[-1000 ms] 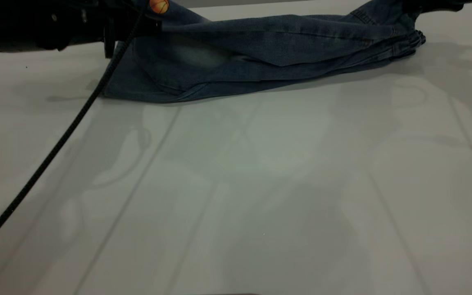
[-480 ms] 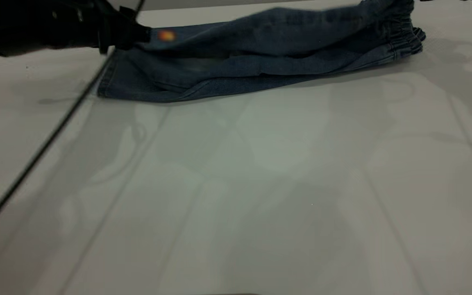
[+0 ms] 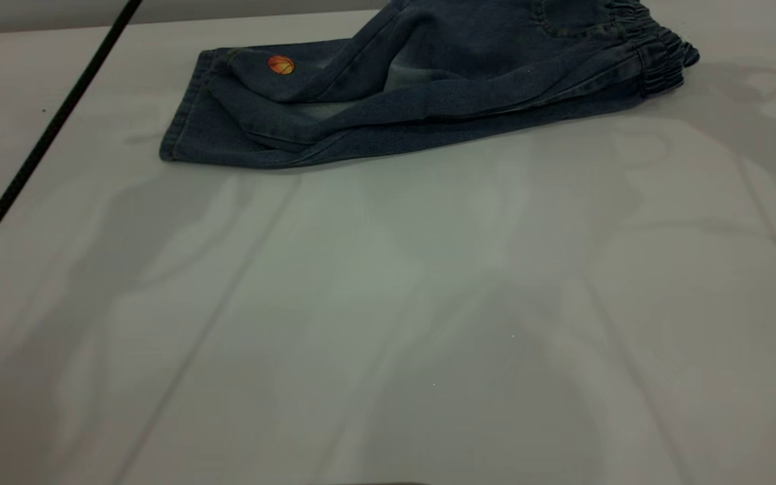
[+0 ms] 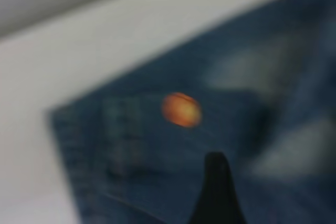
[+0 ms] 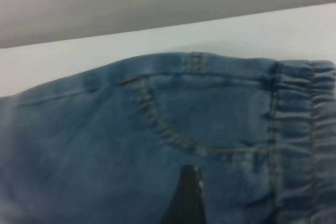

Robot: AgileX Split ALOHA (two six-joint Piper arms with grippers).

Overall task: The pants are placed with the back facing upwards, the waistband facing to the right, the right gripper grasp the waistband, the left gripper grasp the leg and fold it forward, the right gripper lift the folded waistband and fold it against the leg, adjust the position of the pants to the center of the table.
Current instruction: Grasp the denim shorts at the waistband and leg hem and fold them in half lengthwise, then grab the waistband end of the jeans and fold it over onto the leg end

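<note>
The blue denim pants [image 3: 428, 94] lie folded lengthwise at the far side of the table [image 3: 388, 303]. The leg [image 3: 273, 74] with the orange basketball print rests on top of the plain one, and the gathered waistband [image 3: 661, 57] is at the right. Neither gripper shows in the exterior view. In the left wrist view my left gripper [image 4: 260, 203] hovers over the leg [image 4: 157, 145] near the basketball print, open, with one dark fingertip [image 4: 216, 182] showing. My right gripper [image 5: 236, 203] hangs over the pants [image 5: 105, 145] by a pocket seam and the waistband [image 5: 299, 129], open and holding nothing.
A black cable [image 3: 38, 145] runs diagonally across the table's left side. The table's far edge lies just behind the pants. Faint arm shadows fall across the near tabletop.
The left gripper let go of the printed leg and pulled up out of the exterior view. The leg and waistband settled flat onto the lower half. The cable swung left.
</note>
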